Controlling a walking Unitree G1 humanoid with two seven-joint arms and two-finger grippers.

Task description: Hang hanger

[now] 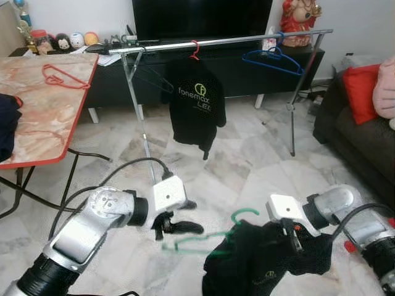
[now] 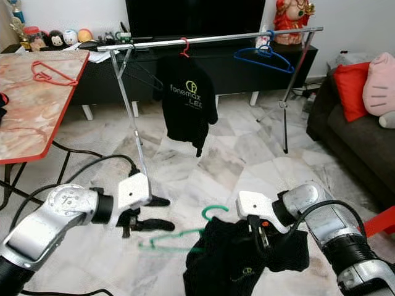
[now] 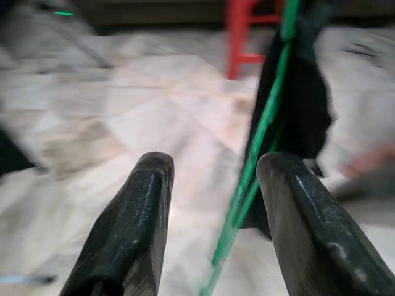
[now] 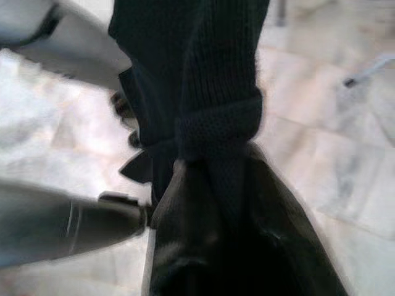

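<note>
Low over the marble floor (image 1: pixel 247 166), the right hand (image 2: pixel 262 237) pinches a black garment (image 2: pixel 241 259) on the green hanger (image 2: pixel 179 237). The left hand (image 1: pixel 176 222) is spread, straddling the hanger's wire.

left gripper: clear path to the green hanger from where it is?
Probably yes. The left gripper is open beside the green hanger, whose wire already runs between its fingers in the wrist view; nothing blocks it.

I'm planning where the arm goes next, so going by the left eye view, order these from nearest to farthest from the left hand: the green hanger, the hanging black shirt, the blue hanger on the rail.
1. Green hanger: just right of the left hand, low over the floor.
2. Hanging black shirt: ahead, mid-rail.
3. Blue hanger: farthest, toward the rail's right end.
</note>
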